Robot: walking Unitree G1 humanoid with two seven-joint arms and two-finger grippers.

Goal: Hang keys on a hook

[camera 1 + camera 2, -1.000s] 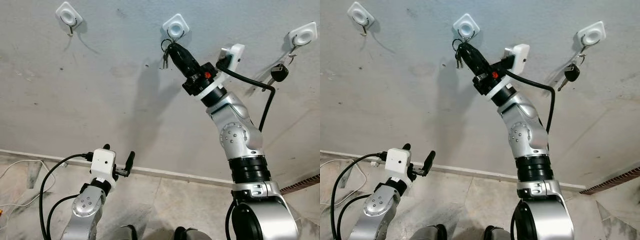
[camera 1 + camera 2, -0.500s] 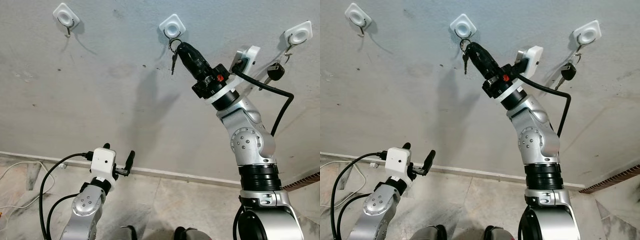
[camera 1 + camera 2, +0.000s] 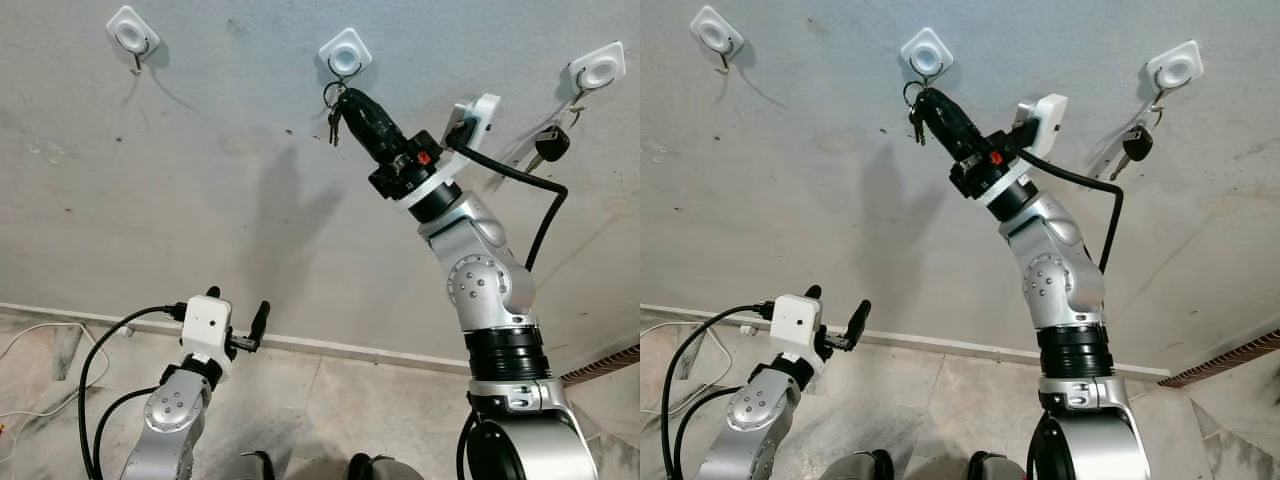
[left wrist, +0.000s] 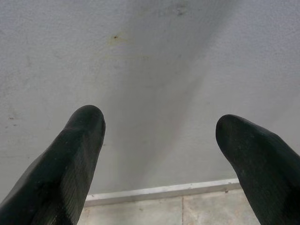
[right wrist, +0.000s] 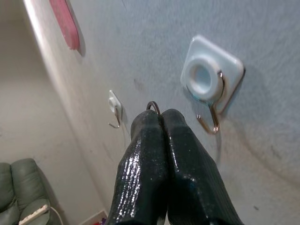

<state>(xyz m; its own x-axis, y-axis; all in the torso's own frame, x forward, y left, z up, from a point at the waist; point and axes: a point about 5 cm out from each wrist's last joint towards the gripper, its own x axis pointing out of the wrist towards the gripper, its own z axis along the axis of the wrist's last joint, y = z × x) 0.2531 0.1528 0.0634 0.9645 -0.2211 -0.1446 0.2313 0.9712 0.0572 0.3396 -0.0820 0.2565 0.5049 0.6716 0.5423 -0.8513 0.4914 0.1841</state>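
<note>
The right gripper (image 3: 343, 98) has its two black fingers (image 5: 154, 154) squeezed together on the key ring (image 5: 153, 107), up by the middle hook (image 3: 346, 70) on the wall (image 3: 200, 180). Compared with half a second ago, the arm has swung back a bit toward the robot's left, so the gripper tip is now about right under the hook instead of below and right of it. The keys (image 3: 333, 122) dangle off the left side of the fingertips, long axis pretty much straight down, tips pointing at the floor. In the right wrist view the ring pokes out just above the fingertips, close beside the wire hook under its white pad (image 5: 210, 75) but apart from it, so not hung yet.

Further out, the right-hand hook (image 3: 583, 88) already carries a black-headed key (image 3: 550, 146), which hangs tilted against the wall. The left-hand hook (image 3: 139, 55) is bare.

The left gripper (image 3: 238, 318) sits low near the skirting, same spot as before, fingers spread apart and holding nothing.
</note>
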